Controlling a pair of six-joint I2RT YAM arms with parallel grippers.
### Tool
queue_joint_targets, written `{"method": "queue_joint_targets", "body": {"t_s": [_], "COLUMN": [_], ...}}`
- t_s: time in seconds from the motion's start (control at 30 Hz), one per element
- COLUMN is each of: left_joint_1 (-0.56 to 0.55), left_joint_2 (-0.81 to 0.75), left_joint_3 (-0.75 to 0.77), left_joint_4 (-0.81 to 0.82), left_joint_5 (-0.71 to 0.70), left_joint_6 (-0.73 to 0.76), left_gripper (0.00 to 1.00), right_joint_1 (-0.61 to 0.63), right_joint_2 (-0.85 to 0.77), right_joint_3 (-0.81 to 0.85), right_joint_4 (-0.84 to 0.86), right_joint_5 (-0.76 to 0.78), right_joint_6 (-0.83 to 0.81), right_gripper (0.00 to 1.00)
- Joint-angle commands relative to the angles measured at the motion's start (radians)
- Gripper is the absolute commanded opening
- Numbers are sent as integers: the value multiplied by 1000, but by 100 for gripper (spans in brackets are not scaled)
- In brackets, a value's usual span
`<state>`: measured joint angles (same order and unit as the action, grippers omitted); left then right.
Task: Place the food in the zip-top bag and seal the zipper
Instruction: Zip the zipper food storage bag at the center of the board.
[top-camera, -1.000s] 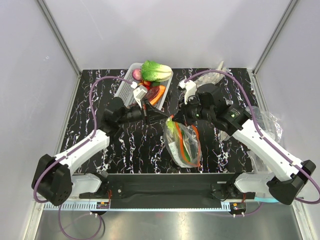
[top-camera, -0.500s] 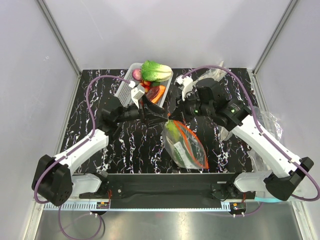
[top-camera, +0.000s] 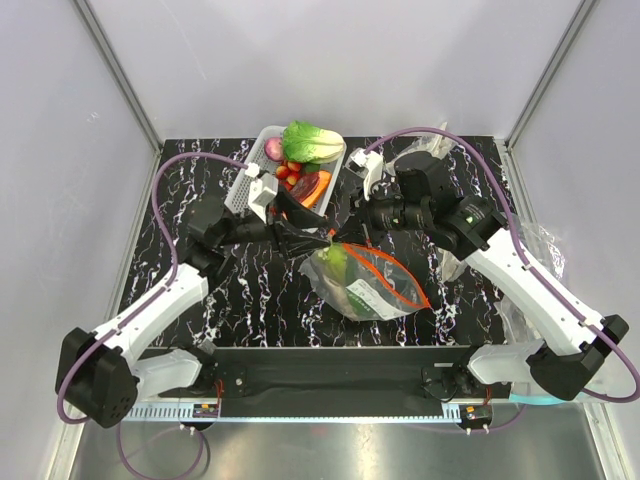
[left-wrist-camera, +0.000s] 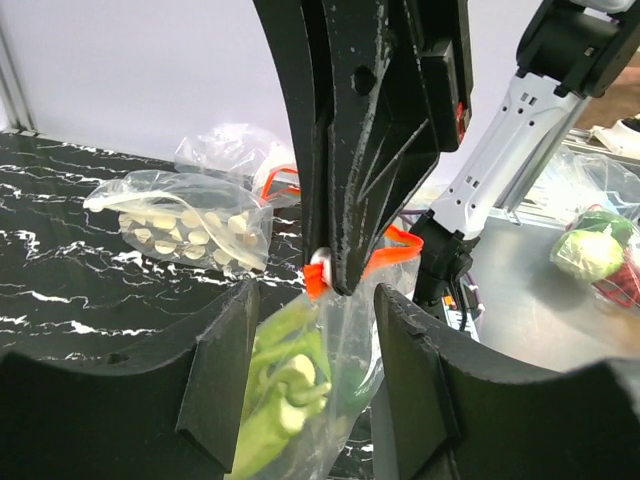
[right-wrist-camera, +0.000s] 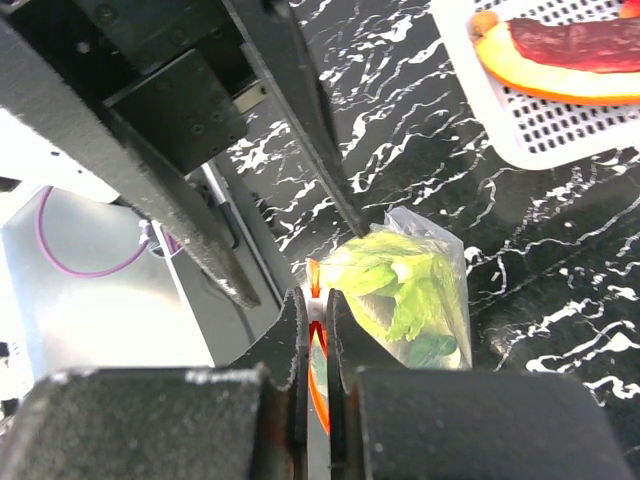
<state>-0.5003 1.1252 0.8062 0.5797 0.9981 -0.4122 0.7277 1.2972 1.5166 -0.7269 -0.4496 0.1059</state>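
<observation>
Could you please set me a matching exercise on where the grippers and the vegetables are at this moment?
Column one:
1. left gripper
2. right gripper
3. cabbage
4. leafy green toy vegetable

Column two:
A. inside the zip-top bag
B. shut on the zipper
C. at the far end of the white basket
D. open, a finger on either side of the bag's corner

Pairs: 1-D, 2-B, 3-C, 4-A.
</observation>
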Motion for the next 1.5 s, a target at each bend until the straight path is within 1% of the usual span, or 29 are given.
{"method": "queue_joint_targets", "body": {"t_s": [0.0, 0.1, 0.13, 0.2, 0.27, 0.4, 0.43, 0.47, 0.63, 0.77, 0.8, 0.83, 0.93, 1.1, 1.2, 1.47], "left_joint_1": [2, 2, 2, 2, 0, 0, -1, 0, 0, 0, 0, 0, 6, 20, 39, 121], "left_joint_2": [22, 33, 33, 44, 51, 79, 82, 85, 96, 90, 81, 76, 56, 33, 27, 15], "left_joint_3": [44, 48, 48, 50, 45, 33, 31, 31, 19, 17, 21, 27, 54, 73, 65, 36], "left_joint_4": [86, 92, 92, 94, 121, 210, 233, 244, 289, 258, 237, 165, 31, -79, -81, -40], "left_joint_5": [50, 60, 63, 79, 89, 109, 108, 106, 105, 102, 79, 62, -4, -76, -85, -105], "left_joint_6": [-13, -20, -20, -23, -43, -105, -123, -132, -165, -145, -134, -104, -53, -34, -40, -120], "left_gripper": [54, 51, 49, 41, 36, 19, 7, 0, 0, 0, 0, 0, 0, 0, 0, 0], "right_joint_1": [12, 12, 12, 9, 12, 9, 12, 12, 12, 10, 10, 12, 12, 10, 10, 10], "right_joint_2": [-15, -22, -26, -29, -32, -21, -21, -21, -35, -47, -47, -47, -49, -75, -101, -147], "right_joint_3": [39, 34, 30, 22, 19, 14, 13, 10, -21, -27, -27, -27, -41, -94, -125, -194], "right_joint_4": [58, 69, 75, 83, 90, 93, 96, 98, 110, 107, 103, 92, 70, 61, 57, 38], "right_joint_5": [-66, -77, -80, -90, -93, -110, -113, -116, -121, -107, -103, -103, -94, -52, -29, 12], "right_joint_6": [11, 2, -6, -11, -14, -17, -17, -20, -32, -46, -51, -58, -77, -100, -101, -91], "right_gripper": [0, 0, 0, 0, 0, 0, 0, 0, 0, 0, 0, 0, 0, 1, 1, 1]}}
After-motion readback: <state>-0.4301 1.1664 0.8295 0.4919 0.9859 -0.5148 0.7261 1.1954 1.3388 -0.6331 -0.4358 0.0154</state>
